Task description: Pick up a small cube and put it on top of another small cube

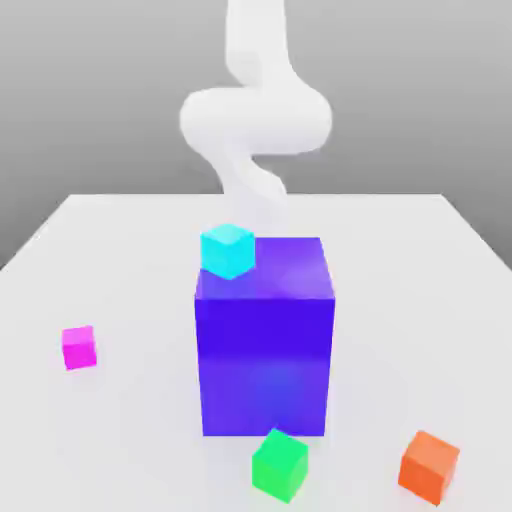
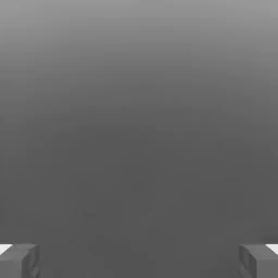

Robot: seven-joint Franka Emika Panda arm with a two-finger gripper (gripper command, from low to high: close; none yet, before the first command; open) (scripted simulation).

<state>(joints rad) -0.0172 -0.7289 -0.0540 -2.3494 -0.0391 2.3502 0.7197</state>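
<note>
The small magenta cube [image 1: 79, 347] sits alone on the white table [image 1: 120, 430] at the exterior view's left. My white arm [image 1: 255, 120] rises at the back, behind the big blue-purple block [image 1: 265, 340], well away from the magenta cube. In the hand view my gripper [image 2: 139, 260] is open, its two grey fingertips [image 2: 19, 260] wide apart with nothing between them, in front of a plain grey background.
A cyan cube [image 1: 227, 250] shows at the big block's upper left corner. A green cube [image 1: 279, 465] lies just in front of the block, and an orange cube [image 1: 429, 467] lies near the front at the exterior view's right.
</note>
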